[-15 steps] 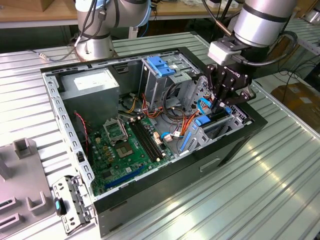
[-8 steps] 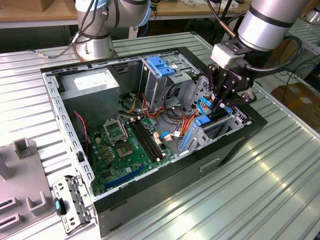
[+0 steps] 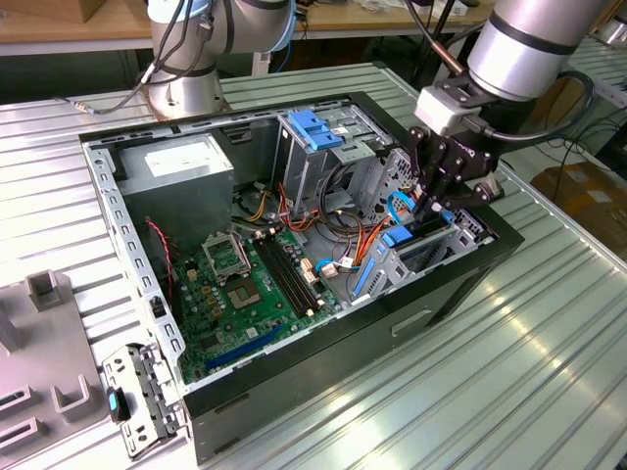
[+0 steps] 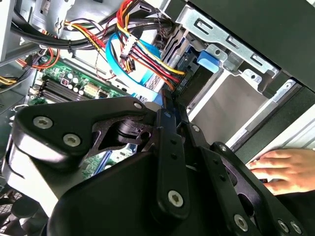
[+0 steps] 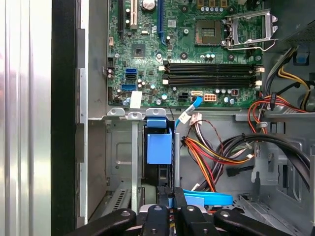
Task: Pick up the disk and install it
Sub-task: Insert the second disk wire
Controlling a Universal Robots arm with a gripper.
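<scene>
**Disk held edge-on in the drive bay of the open computer case**

In the exterior view, the black two-fingered gripper (image 3: 438, 199) reaches down into the open black metal computer case (image 3: 294, 362) at the exterior view's right end. Its fingers are clenched on the flat dark disk with bright blue plastic rails (image 3: 416, 227), which stands on edge inside the grey metal drive cage (image 3: 387, 269), just right of the green motherboard (image 3: 250, 284). A larger light-blue plastic latch plate (image 3: 315, 127) sits at the far side of the case — well apart from the gripper.

In the second wrist view, the gripper (image 4: 167, 110) shows its black linkage with fingers drawn close together on the disk's thin edge (image 4: 189, 81); red, yellow and black cables (image 4: 142, 54) cross beside it. A person's hand (image 4: 283, 169) is out beyond the case's outer side.

In the first wrist view, the gripper (image 5: 172, 199) pinches the disk (image 5: 159, 147), whose blue end tab faces the camera inside the cage, near the motherboard (image 5: 187, 49).
</scene>
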